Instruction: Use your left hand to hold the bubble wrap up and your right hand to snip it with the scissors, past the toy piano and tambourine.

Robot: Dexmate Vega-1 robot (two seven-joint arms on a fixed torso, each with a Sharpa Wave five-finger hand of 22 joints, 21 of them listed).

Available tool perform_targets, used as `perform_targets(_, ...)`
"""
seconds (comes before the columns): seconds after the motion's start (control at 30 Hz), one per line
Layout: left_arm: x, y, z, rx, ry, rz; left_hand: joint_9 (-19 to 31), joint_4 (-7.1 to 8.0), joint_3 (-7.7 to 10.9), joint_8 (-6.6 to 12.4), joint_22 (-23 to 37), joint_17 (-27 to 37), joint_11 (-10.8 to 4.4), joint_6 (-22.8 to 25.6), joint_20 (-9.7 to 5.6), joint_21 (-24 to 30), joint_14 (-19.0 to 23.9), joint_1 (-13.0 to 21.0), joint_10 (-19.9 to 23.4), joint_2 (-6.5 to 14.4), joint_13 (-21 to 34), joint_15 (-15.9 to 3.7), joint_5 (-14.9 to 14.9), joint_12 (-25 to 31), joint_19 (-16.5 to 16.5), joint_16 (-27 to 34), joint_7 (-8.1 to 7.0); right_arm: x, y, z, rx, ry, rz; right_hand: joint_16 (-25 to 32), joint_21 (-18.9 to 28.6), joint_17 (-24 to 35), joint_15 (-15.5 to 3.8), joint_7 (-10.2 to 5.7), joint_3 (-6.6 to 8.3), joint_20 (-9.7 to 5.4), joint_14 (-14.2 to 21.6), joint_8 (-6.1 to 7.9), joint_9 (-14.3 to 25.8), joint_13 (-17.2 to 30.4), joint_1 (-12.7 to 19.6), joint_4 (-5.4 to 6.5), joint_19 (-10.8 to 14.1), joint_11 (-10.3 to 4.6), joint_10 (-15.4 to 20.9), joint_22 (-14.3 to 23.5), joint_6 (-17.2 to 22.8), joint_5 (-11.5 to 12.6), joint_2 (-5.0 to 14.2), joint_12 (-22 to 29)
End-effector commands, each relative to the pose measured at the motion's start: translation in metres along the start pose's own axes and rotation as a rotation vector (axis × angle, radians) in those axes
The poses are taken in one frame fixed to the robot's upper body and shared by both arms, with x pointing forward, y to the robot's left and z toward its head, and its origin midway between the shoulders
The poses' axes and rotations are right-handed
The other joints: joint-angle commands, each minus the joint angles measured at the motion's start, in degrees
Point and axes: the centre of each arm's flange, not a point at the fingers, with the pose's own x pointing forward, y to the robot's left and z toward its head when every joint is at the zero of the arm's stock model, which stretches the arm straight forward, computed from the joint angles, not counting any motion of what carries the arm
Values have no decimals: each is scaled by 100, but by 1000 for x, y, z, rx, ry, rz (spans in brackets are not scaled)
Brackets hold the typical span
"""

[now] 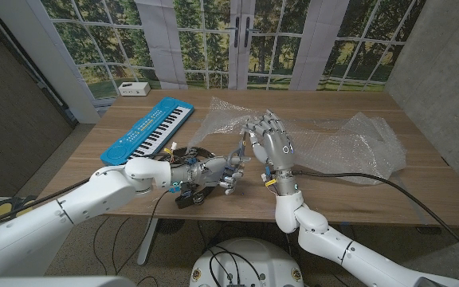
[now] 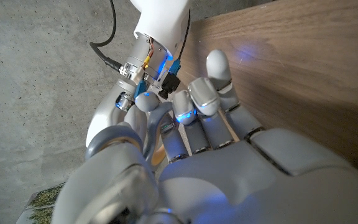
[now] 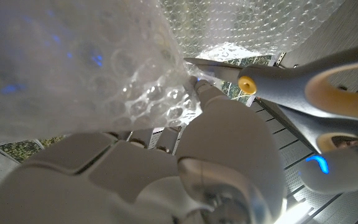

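— Right hand [image 1: 268,142]? 
— Raised, gripping the bubble wrap [image 1: 325,139]. 
— Left hand [image 1: 228,171]? 
— Raised over the desk, gripping the scissors, blades at the bubble wrap. Toy piano [image 1: 148,127] far left.

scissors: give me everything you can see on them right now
The scissors have grey metal blades, a yellow pivot stud and grey handles with yellow lining. The left hand holds them by the handles. The blades look nearly closed, their tip against the clear bubble wrap. The lower handle runs out of frame.
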Motion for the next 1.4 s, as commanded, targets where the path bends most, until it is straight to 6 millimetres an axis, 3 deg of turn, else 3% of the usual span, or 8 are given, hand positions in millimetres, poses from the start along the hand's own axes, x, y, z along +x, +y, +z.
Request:
perform_targets(0.03,-8,-3,1,-2,-37,14,30,-324,1435,2270,11,9,-33,-146,-6,35,33,653,-32,693,17,-176,-11,12,15,-7,364,-4,-1,1,-41,-42,24,-6,-14,28,-1104,-55,5,-137,48,-23,11,6,8,-22,-5,-15,-30,16,26,-14,-9,51)
perform_targets(0.17,-9,-4,2,-5,-48,24,27,-291,1496,2267,28,9,-3,-161,-9,52,78,619,-33,706,16,-184,-17,15,35,1,419,-5,-2,-1,-56,-51,26,-22,-18,36,-1104,-57,4,-138,39,-28,11,10,6,-25,-16,-2,-47,16,25,-13,-13,53)
perform_targets(0.4,-11,-5,3,-12,-58,21,29,-244,1610,2278,54,8,1,-78,-46,69,173,557,10,699,17,-183,-20,16,87,17,374,-4,-2,-6,-76,-62,40,-40,-19,51,-1105,-76,5,-142,35,-37,12,23,1,-22,-19,-7,-87,16,16,-10,-8,54)
perform_targets(1.07,-12,-5,0,-45,-145,-31,30,-216,1758,2274,146,9,-77,-105,-104,82,279,438,52,667,21,-174,-23,17,129,41,286,0,3,-14,-158,-97,99,-84,-26,94,-1105,-83,15,-149,32,-61,17,30,-16,-7,-41,-16,-123,17,-18,-3,4,68)
perform_targets(1.4,-10,-5,3,-35,-173,-57,29,-222,1805,2279,146,9,-65,-102,-83,62,216,376,25,655,20,-161,-29,17,85,26,320,1,5,-14,-194,-96,117,-97,-25,110,-1105,-89,15,-148,35,-61,19,36,-23,-2,-41,-10,-112,17,-12,-2,2,83)
